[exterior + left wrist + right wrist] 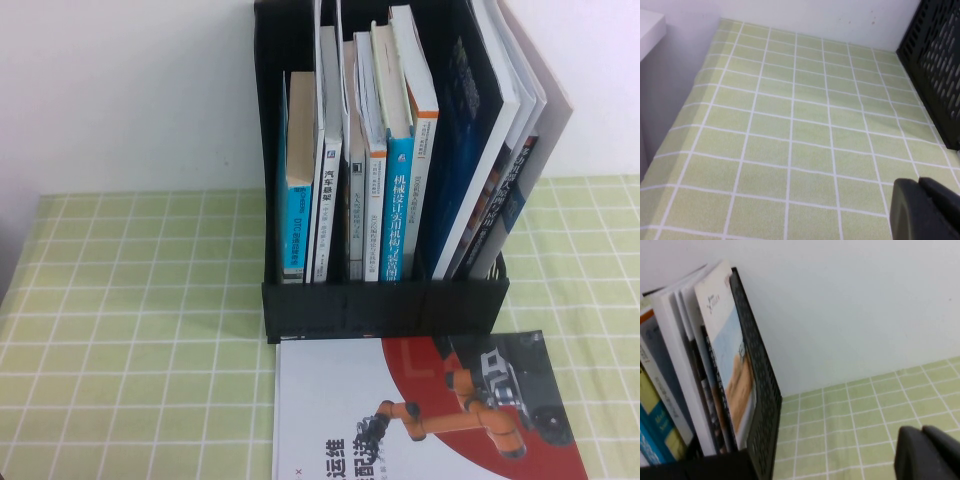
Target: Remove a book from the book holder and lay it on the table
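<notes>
The book [420,420] with the big red disc and the orange-and-white robot arm on its cover lies flat and face up on the desk [130,330], just in front of the book holder [385,305], its far edge right beside the low front wall; its near part runs out of the high view's lower edge. The book holder, tall and black, stands at the far middle of the green-gridded cloth against the white wall, still packed with upright volumes: blue-spined paperbacks [398,200] in the middle compartments and several large thin magazines [500,130] leaning to the right in the right-hand compartment. Neither arm shows in the high view. The left pincer [925,210] appears only as dark finger shapes in a corner of its own wrist view, hanging above bare cloth to the left of the holder's perforated side, and its tips look closed together, holding nothing. The right pincer [927,452] is likewise seen only in its wrist view, above the cloth to the right of the holder, its fingers together and empty. From that side a white brochure [727,355] stands inside the holder against its right wall.
</notes>
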